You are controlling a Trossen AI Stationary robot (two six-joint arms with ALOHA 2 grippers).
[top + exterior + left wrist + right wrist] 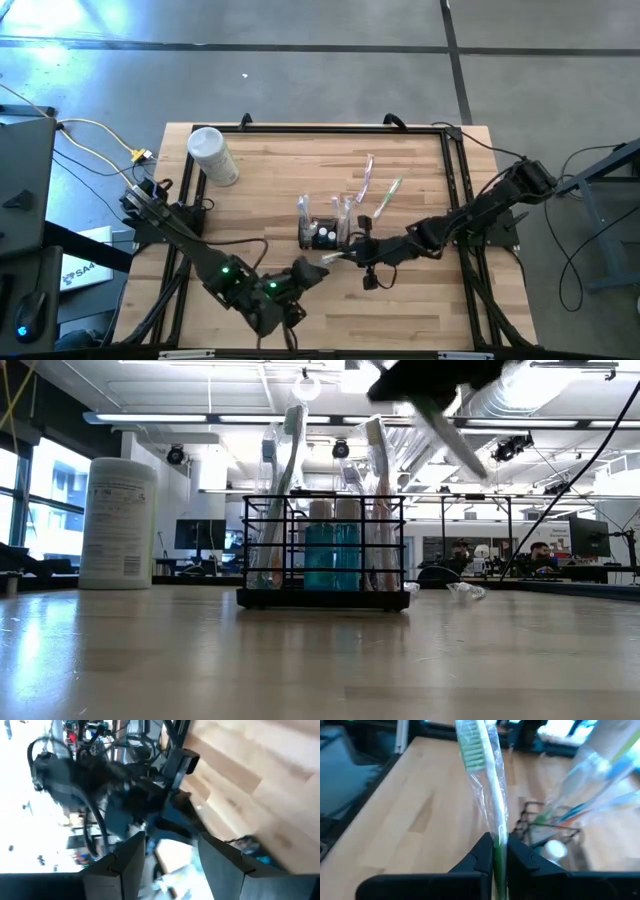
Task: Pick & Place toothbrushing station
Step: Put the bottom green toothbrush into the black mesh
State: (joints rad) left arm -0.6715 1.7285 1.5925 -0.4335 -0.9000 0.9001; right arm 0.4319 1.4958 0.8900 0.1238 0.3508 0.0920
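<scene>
The black wire caddy (320, 233) stands on its base at mid-table, with wrapped toothbrushes and two teal bottles upright in it (325, 550). My right gripper (345, 256) hovers just to the near right of it, shut on a green-and-white toothbrush in clear wrap (487, 785). The caddy also shows in the right wrist view (547, 827). My left gripper (312, 272) is open and empty, near the table's front, just near-left of the right gripper. Its fingers show spread in the left wrist view (172, 865). My right gripper pinches the wrapped toothbrush's handle (499, 842) between its two fingers. The bristle head (472, 747) sticks out beyond the fingertips. The toothbrush is lifted clear of the table.
A white cylindrical container with a lid (212, 155) stands at the far left of the table (118, 520). Two wrapped toothbrushes (365, 180) (388, 197) lie on the wood beyond the caddy. A black frame (455, 180) runs along the table's edges.
</scene>
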